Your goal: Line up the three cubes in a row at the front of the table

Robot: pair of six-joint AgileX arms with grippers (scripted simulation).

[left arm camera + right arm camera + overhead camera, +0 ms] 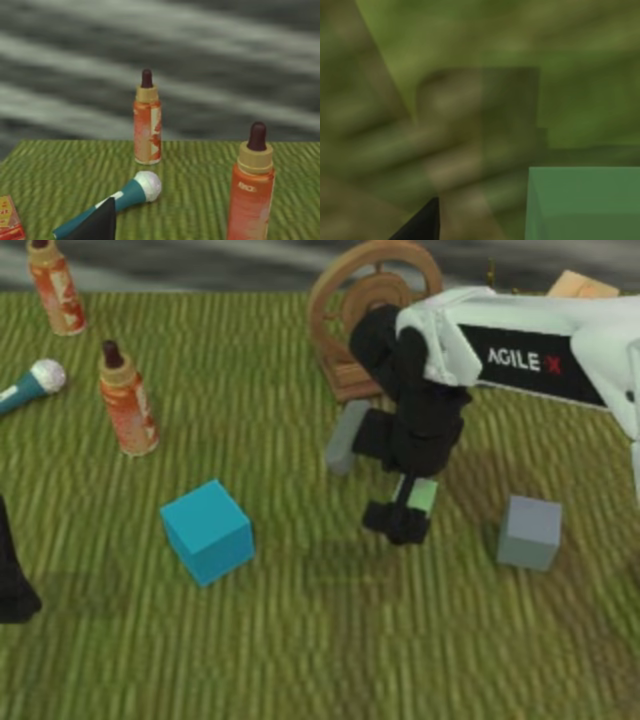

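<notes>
The right gripper [400, 512] hangs over the middle of the table [300, 660], fingers not closed on the small light green cube [422, 495], which fills a corner of the right wrist view [582, 202]. The cyan-blue cube [207, 531] sits on the grass-striped surface to its left, the pale grey-blue cube [530, 532] to its right, both well apart from it. The left arm [12, 580] waits at the table's left edge; whether its pincer is open I cannot tell.
</notes>
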